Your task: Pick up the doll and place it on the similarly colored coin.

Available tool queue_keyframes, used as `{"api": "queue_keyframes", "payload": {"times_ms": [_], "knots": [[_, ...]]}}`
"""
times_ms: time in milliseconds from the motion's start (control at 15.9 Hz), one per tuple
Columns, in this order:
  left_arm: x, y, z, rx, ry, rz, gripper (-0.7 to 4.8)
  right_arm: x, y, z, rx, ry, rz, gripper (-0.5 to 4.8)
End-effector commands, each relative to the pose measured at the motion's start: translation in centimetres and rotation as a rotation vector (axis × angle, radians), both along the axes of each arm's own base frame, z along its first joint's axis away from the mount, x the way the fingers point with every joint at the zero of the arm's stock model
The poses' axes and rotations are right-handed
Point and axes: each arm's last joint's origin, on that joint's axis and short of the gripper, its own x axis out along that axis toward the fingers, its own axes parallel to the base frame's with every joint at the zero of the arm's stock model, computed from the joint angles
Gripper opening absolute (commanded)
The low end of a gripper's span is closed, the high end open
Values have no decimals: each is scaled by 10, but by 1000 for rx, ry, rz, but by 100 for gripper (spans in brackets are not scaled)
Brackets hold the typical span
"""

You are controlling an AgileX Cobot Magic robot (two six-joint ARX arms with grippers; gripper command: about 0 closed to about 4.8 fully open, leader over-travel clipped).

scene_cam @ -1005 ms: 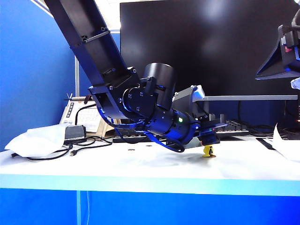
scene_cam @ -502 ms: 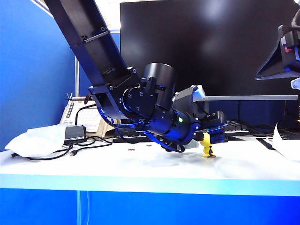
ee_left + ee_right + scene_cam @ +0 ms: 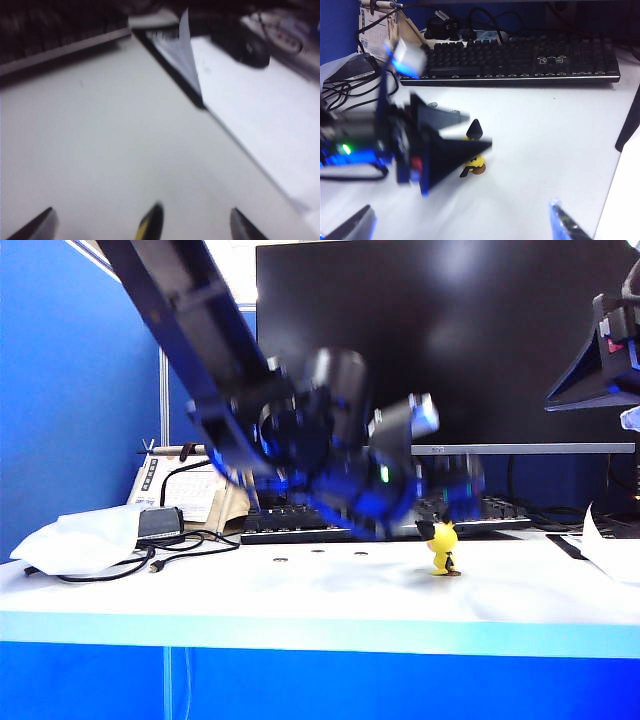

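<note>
The yellow doll (image 3: 442, 547) with black-tipped ears stands upright on the white table, in front of the keyboard. A small brassy disc, the coin (image 3: 480, 170), shows under its feet. My left gripper (image 3: 455, 502) is blurred by motion just above and behind the doll, open and apart from it. In the left wrist view the left gripper (image 3: 141, 226) has its fingers wide, and only one ear of the doll (image 3: 153, 221) rises between them. My right gripper (image 3: 461, 226) hangs open and empty, high at the right (image 3: 600, 355).
A black keyboard (image 3: 300, 523) and a dark monitor (image 3: 450, 340) stand behind the doll. Small dark coins (image 3: 318, 551) lie left of it. Cables and a white cloth (image 3: 75, 540) are at the far left, and white paper (image 3: 612, 552) at the right edge.
My left gripper has opened, let go of the doll, and lifted straight up. The doll stays standing on the table. The right gripper has not moved.
</note>
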Motion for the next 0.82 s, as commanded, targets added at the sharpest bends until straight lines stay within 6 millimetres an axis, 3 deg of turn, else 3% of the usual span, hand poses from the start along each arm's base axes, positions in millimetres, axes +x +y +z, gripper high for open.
{"api": "queue_keyframes", "payload": {"times_ms": [63, 314, 440, 565, 628, 816], "knots": [[-1, 2, 35, -50, -73, -6, 468, 1, 0, 3, 4, -14, -2, 476], [-9, 23, 99, -41, -90, 9, 466, 0, 0, 2, 1, -4, -3, 476], [-22, 52, 131, 27, -109, 24, 432, 0, 0, 2, -5, -9, -2, 476], [-35, 83, 139, 26, -110, 63, 426, 0, 0, 2, -7, -10, -9, 476], [-49, 107, 138, 36, -98, 97, 426, 0, 0, 2, -6, -9, -9, 477], [-86, 153, 126, 72, -75, 188, 426, 0, 0, 3, -4, -18, -8, 477]]}}
